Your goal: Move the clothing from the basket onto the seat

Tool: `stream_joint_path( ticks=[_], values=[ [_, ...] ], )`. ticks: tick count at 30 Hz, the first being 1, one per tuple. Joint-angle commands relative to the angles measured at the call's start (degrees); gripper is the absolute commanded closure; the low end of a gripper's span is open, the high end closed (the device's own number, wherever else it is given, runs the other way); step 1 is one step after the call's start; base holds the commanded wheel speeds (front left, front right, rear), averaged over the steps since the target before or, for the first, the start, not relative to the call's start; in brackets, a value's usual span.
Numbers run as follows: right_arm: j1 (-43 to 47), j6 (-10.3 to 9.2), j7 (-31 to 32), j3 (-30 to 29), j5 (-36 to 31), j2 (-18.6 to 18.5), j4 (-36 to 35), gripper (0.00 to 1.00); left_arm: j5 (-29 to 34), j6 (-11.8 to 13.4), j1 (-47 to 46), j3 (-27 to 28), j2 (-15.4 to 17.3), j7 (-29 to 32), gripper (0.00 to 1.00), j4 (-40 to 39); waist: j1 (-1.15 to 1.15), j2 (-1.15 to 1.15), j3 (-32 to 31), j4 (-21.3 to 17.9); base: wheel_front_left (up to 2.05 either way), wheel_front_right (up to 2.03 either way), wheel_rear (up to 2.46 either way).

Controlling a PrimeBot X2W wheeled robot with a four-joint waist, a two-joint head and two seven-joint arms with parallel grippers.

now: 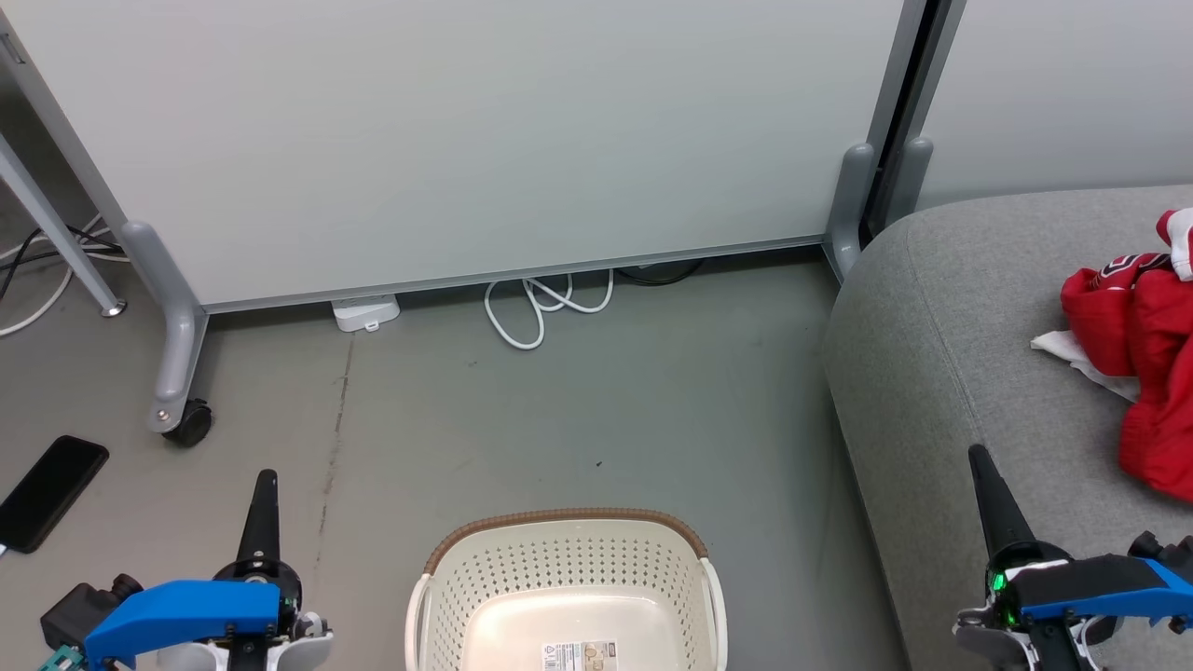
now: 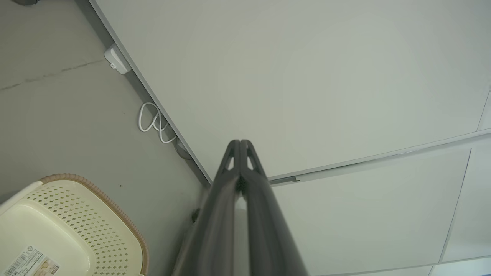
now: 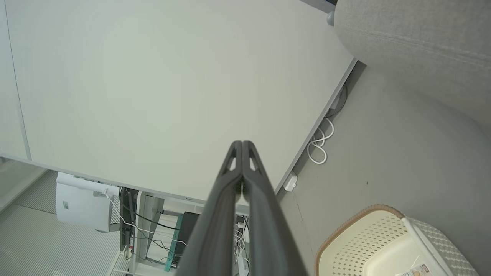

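Note:
The cream basket (image 1: 569, 559) with its brown rim stands on the floor at the bottom centre, and its inside shows just a label on the bottom. The same basket (image 2: 76, 230) sits at the lower left of the left wrist view, and the basket (image 3: 364, 245) is at the lower right of the right wrist view. Red and white clothing (image 1: 1142, 373) lies crumpled on the grey seat (image 1: 951, 326) at the right. My left gripper (image 1: 264, 480) is shut and holds nothing, left of the basket. Over the seat's front edge my right gripper (image 1: 979, 457) is shut and bare. Both point up the view.
A pale partition on castors (image 1: 191, 421) runs across the back, with a white cable loop (image 1: 541, 308) and a small white box (image 1: 365, 312) at its foot. A black phone (image 1: 48, 489) lies on the floor at the left. Open grey floor lies between basket and partition.

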Motion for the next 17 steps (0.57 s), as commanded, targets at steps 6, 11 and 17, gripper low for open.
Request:
stream_joint_path(
  ticks=[6,11,17],
  values=[
    [-1.3,0.03,0.9,-0.5,3.8,-0.1,-0.8,1.00,-3.4,-0.1,-1.4,0.6,0.0,1.0,1.00,-1.0,0.00,0.00,0.0,0.0,0.00,0.00,0.00],
    [-1.5,0.03,1.4,-0.7,6.3,-0.1,-0.9,1.00,-5.7,-0.1,-1.6,0.8,0.0,1.6,1.00,-1.2,0.00,0.00,-0.1,0.0,0.00,0.00,0.00],
    [-1.6,0.04,2.1,-0.9,9.1,-0.1,-1.1,1.00,-8.3,-0.1,-1.8,1.1,-0.1,2.4,1.00,-1.6,0.00,0.00,-0.1,-0.1,0.00,0.00,0.00]
  ],
)
